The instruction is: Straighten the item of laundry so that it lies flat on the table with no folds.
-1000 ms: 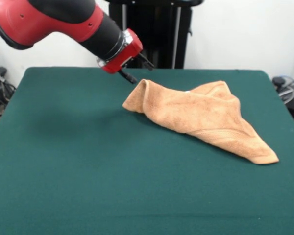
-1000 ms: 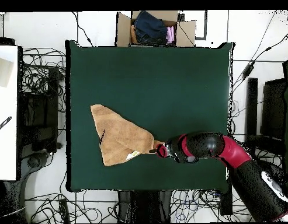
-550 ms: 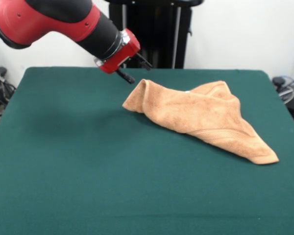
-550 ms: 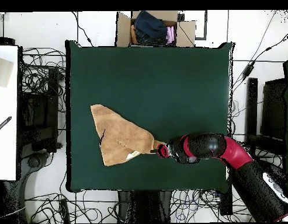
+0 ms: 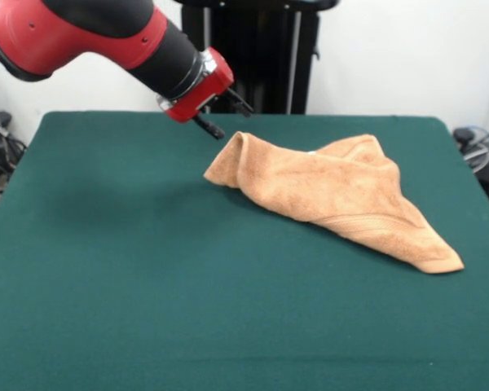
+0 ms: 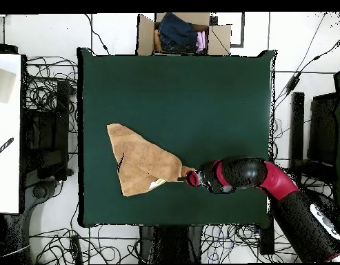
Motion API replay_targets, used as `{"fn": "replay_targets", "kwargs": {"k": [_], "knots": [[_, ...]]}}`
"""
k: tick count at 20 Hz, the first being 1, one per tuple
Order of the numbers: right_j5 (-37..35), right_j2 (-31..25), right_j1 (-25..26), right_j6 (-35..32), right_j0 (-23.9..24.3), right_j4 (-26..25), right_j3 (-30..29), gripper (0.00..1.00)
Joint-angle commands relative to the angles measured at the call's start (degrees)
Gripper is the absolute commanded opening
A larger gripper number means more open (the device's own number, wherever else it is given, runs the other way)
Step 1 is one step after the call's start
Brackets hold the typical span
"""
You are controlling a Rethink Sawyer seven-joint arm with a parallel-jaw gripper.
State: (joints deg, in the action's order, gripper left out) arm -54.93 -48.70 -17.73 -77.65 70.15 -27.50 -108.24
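Dark green cloth covers the table point(image 5: 130, 285), which fills most of the front view under a white wall and a black stand.

At the arm's tip, the gripper point(image 5: 226, 114) hangs above the table with its two thin black fingers point(image 5: 213, 129) spread apart and nothing between them. The lower finger points down toward the raised corner of the towel point(image 5: 334, 195), just beside it but not gripping it; whether the tip touches the cloth cannot be told. Seen from overhead, the gripper point(image 6: 186, 178) sits right at the towel's point(image 6: 141, 162) pointed corner, at the side of the table point(image 6: 200, 90) nearest the robot's base.

Behind the fingers comes a red block, then a silver ring, a black wrist section and the thick red arm point(image 5: 73, 32), which slants in from the upper left corner of the front view.

The towel is bunched and folded, not flat. Its peaked corner stands up next to the gripper, a second hump rises behind it, and the body slopes down to a long pointed end lying flat on the green cloth toward the front view's right. A hemmed band runs along the lower edge. From above, a small white label point(image 6: 157, 183) shows at the towel's edge near the gripper.

Beyond the far edge of the table, an open cardboard box point(image 6: 183, 33) holds dark and pink clothing, and cables lie across the floor around the table.
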Motion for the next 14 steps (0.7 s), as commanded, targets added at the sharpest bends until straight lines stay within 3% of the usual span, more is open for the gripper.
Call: {"fn": "replay_targets", "kwargs": {"k": [1, 14], "knots": [[3.23, 4.22, 1.16, 2.80, -0.40, -3.62, 1.49, 1.00], [5.64, 4.76, 2.08, 3.05, 0.23, -5.61, 0.41, 1.00]]}}
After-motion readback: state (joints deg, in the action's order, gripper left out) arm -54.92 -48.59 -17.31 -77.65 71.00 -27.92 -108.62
